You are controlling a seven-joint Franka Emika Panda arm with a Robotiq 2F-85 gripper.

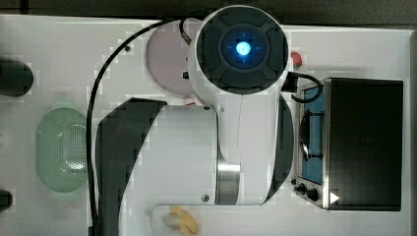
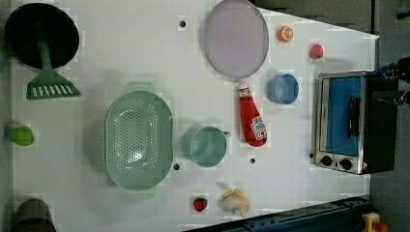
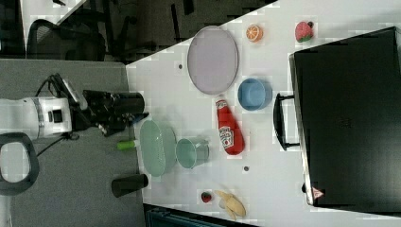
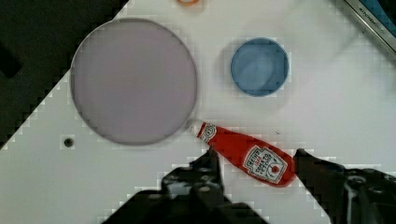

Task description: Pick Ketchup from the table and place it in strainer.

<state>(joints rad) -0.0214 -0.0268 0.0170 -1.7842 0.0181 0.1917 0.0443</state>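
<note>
The ketchup bottle [image 4: 245, 154] lies on its side on the white table [image 4: 327, 107], cap touching or just beside the rim of the grey plate [image 4: 133, 79]; in the wrist view the pincer [image 4: 257, 163] stands spread, one finger [image 4: 210, 163] at the bottle's neck side and the other past its base, the bottle between them and not pinched. In the left view the bottle [image 2: 251, 116] rests between the blue bowl [image 2: 283, 88] and the green cup [image 2: 208, 146]; the strainer [image 2: 139, 140] sits beyond the cup, well apart from the bottle.
</note>
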